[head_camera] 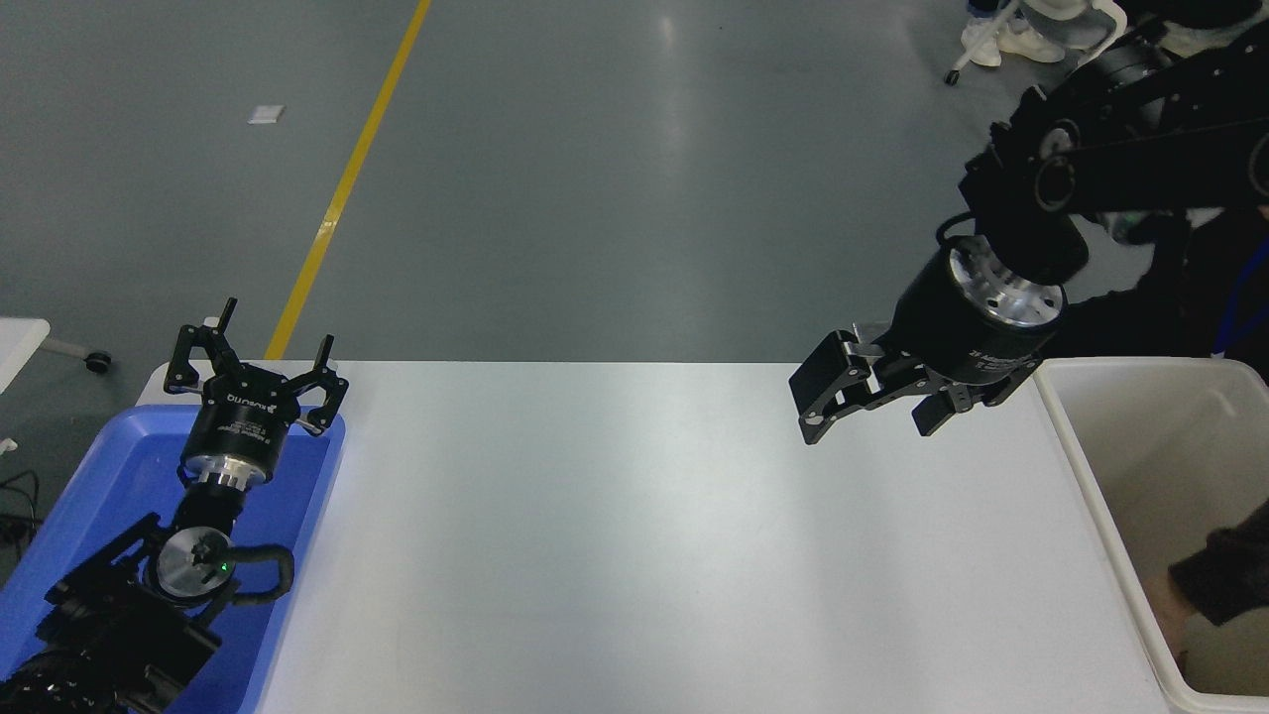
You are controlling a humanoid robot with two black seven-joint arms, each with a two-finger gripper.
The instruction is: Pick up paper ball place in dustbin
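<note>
The paper ball is not in view. The dustbin [1091, 496], a deep off-white tub, stands at the table's right end and is cut off by the picture's edge. My right gripper [874, 409] hangs open and empty above the white table [634, 535], just left of the dustbin's far left corner, with its fingers pointing left and down. My left gripper [260, 359] is parked open at the lower left, over the far end of the blue tray [94, 486].
A person's dark sleeve [1221, 583] reaches into the dustbin at its lower right. A person in dark clothes [1180, 307] is behind the table's far right corner. A white chair [1031, 30] and feet are on the grey floor at top right.
</note>
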